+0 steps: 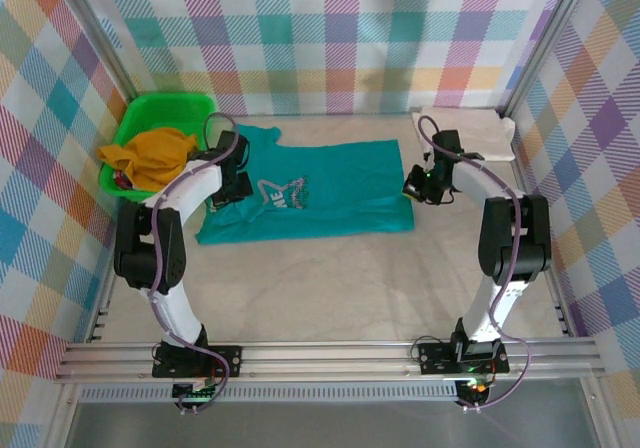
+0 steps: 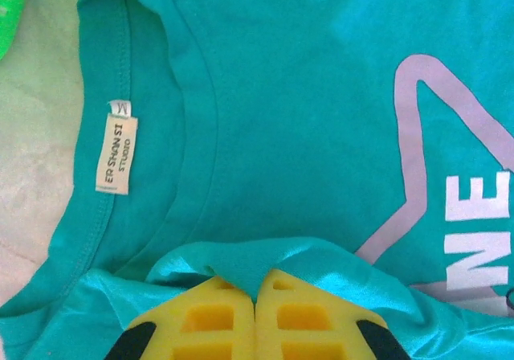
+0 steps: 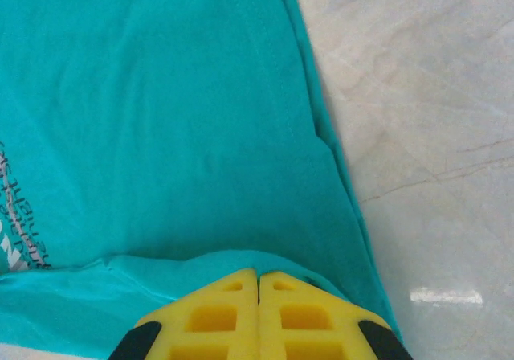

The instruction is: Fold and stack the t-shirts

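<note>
The teal t-shirt [image 1: 330, 183] lies spread across the middle of the table, its star and lettering print [image 1: 282, 196] facing up. My left gripper [image 1: 232, 180] is shut on a pinched fold of teal cloth [image 2: 265, 259] near the collar, where a white neck label [image 2: 117, 153] shows. My right gripper [image 1: 418, 185] is shut on the shirt's hem end, a raised teal fold [image 3: 241, 262] held between its yellow fingers [image 3: 217, 312]. A folded cream-white t-shirt [image 1: 470, 133] rests at the back right.
A green plastic basket [image 1: 135, 123] at the back left holds a mustard-yellow garment [image 1: 155, 155]. Checked cloth walls enclose the table on three sides. Bare marble tabletop [image 1: 330, 288] stretches in front of the teal shirt.
</note>
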Tool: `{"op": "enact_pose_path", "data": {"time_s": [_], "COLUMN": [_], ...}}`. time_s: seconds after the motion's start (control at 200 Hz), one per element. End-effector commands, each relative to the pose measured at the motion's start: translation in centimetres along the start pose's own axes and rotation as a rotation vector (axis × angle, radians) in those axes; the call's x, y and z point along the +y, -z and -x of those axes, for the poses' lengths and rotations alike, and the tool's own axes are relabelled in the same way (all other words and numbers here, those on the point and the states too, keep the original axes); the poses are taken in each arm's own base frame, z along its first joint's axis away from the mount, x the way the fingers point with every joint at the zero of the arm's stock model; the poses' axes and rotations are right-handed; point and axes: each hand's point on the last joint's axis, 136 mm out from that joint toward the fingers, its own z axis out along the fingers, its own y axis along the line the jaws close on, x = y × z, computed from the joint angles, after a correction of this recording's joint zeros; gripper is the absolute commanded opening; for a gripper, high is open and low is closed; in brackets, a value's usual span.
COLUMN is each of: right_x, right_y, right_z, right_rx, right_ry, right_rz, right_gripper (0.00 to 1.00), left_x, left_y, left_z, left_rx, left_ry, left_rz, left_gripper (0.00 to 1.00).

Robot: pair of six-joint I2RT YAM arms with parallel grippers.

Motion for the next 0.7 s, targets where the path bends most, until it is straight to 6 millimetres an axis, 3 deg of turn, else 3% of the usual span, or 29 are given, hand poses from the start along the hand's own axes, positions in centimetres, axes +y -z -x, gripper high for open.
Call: {"op": "enact_pose_path", "data": {"time_s": [0.0, 0.035, 0.07, 0.12, 0.19, 0.285, 0.355, 0.435, 0.54, 0.695], "right_x": [-0.4, -0.4, -0.1, 0.2, 1.3, 2.7, 4.0, 5.0, 5.6, 4.2], "right_y": [-0.8, -1.0, -1.1, -0.9, -0.2, 1.8, 3.4, 4.1, 3.4, 0.9], "right_z": [0.3, 0.5, 0.8, 1.4, 1.9, 1.9, 0.9, -0.9, -3.4, -5.5], "right_rx": [0.009, 0.006, 0.004, -0.003, -0.02, -0.054, -0.081, -0.093, -0.077, -0.026], "right_ry": [-0.023, -0.023, -0.018, -0.015, 0.003, 0.028, 0.06, 0.103, 0.141, 0.147], "right_rz": [-0.03, -0.029, -0.02, -0.013, 0.018, 0.06, 0.113, 0.15, 0.216, 0.2], "right_gripper": [0.07, 0.17, 0.17, 0.16, 0.3, 0.33, 0.31, 0.27, 0.2, 0.08], "left_x": [0.4, 0.6, 0.7, 0.8, 0.8, 0.8, 0.5, 0.2, 0.1, 0.0], "left_y": [-0.2, -0.4, -0.3, 0.0, 1.1, 3.7, 5.0, 5.1, 4.1, 2.5], "left_z": [1.6, 1.9, 2.3, 2.8, 3.4, 3.3, 1.9, -0.3, -2.4, -3.5], "left_rx": [-0.033, -0.04, -0.045, -0.056, -0.092, -0.166, -0.188, -0.161, -0.117, -0.108], "left_ry": [-0.016, -0.016, -0.018, -0.01, 0.022, 0.084, 0.122, 0.151, 0.143, 0.129], "left_rz": [0.036, 0.053, 0.063, 0.075, 0.067, 0.003, -0.068, -0.138, -0.156, -0.139], "left_gripper": [0.05, 0.22, 0.32, 0.39, 0.47, 0.5, 0.51, 0.52, 0.5, 0.4]}}
